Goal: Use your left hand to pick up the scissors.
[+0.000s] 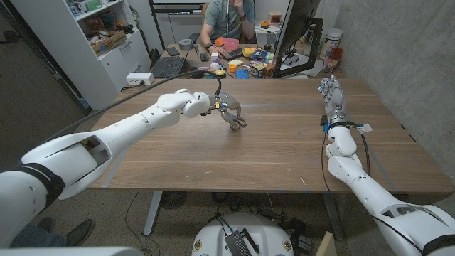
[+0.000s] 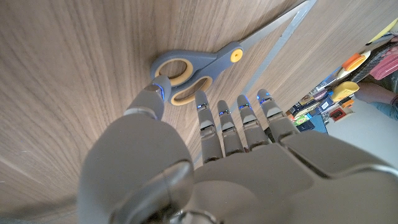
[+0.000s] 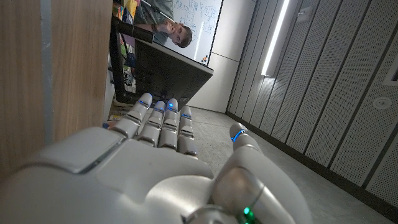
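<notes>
The scissors (image 2: 205,65) have grey-blue handle loops, a yellow pivot and steel blades, and lie flat on the wooden table (image 1: 284,153). In the head view their loops (image 1: 239,122) show just beyond my left hand (image 1: 225,107), near the table's middle. In the left wrist view my left hand (image 2: 211,155) reaches over them: the thumb tip touches the rim of one loop, and the straight, spread fingers (image 2: 239,115) end beside the other loop. My right hand (image 1: 330,92) points forward, about level, above the table's right side, fingers straight, holding nothing.
Beyond the table's far edge stands a cluttered desk with a monitor (image 1: 295,28), a keyboard (image 1: 169,66) and colourful small items (image 1: 245,67). A person (image 1: 227,21) sits behind it. White shelving (image 1: 92,43) stands at the far left. A cable (image 1: 366,153) runs past my right forearm.
</notes>
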You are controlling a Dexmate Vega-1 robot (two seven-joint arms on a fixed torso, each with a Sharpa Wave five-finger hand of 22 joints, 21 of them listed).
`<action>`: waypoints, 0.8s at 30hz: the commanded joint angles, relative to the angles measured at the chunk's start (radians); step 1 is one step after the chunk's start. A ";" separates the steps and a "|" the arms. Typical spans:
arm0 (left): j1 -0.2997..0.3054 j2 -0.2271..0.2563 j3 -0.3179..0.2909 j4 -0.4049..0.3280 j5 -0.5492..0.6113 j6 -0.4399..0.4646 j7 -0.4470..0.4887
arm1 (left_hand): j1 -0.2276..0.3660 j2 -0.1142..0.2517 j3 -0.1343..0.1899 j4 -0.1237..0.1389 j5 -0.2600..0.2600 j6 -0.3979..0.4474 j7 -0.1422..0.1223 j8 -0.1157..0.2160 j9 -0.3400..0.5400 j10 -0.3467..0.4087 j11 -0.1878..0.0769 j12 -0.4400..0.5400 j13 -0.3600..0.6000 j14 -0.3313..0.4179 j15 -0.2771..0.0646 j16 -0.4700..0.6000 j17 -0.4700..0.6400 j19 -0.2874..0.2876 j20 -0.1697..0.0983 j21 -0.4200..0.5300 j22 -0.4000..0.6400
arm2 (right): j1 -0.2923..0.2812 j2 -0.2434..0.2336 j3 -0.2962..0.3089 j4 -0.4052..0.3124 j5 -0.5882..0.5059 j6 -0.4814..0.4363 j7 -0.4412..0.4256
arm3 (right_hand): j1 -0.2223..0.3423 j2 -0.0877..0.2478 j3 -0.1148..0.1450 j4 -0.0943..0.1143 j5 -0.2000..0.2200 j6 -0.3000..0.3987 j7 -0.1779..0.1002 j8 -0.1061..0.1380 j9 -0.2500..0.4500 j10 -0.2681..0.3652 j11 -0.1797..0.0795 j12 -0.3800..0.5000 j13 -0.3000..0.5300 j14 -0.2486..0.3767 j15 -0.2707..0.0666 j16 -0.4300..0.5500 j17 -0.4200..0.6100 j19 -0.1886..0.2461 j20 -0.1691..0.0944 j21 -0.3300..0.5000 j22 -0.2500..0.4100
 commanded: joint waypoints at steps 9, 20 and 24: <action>-0.005 -0.005 0.007 0.018 0.002 0.006 -0.003 | 0.018 0.003 0.002 0.001 0.000 0.013 0.004 0.005 0.003 0.014 -0.007 0.004 0.002 0.013 0.000 0.004 0.005 0.003 0.001 0.003 0.002 | -0.005 -0.006 0.006 0.014 0.009 0.000 0.008 | -0.004 -0.002 -0.003 -0.002 0.007 0.001 -0.006 -0.001 0.003 0.007 -0.001 0.000 0.004 0.010 -0.003 0.002 0.002 0.000 0.007 -0.003 0.004; -0.029 -0.035 0.028 0.074 -0.002 -0.011 0.004 | 0.019 0.008 0.003 0.005 -0.001 0.015 0.003 0.003 0.003 0.018 -0.011 0.004 0.002 0.016 -0.002 0.004 0.005 0.004 -0.001 0.004 0.002 | 0.008 0.002 0.007 0.058 0.020 0.020 0.036 | -0.004 -0.002 -0.004 -0.003 0.008 0.002 -0.008 -0.001 0.003 0.007 0.000 -0.001 0.004 0.012 -0.003 0.003 0.002 0.001 0.007 -0.006 0.004; -0.037 -0.045 0.036 0.094 -0.009 -0.015 0.005 | 0.018 0.011 0.004 0.007 -0.002 0.016 0.004 0.001 0.003 0.019 -0.012 0.004 0.002 0.017 -0.004 0.004 0.006 0.004 -0.002 0.004 0.002 | 0.012 0.004 0.008 0.070 0.023 0.024 0.041 | -0.004 -0.002 -0.005 -0.004 0.009 0.003 -0.009 0.000 0.003 0.008 0.000 -0.001 0.004 0.014 -0.004 0.004 0.002 0.001 0.007 -0.007 0.004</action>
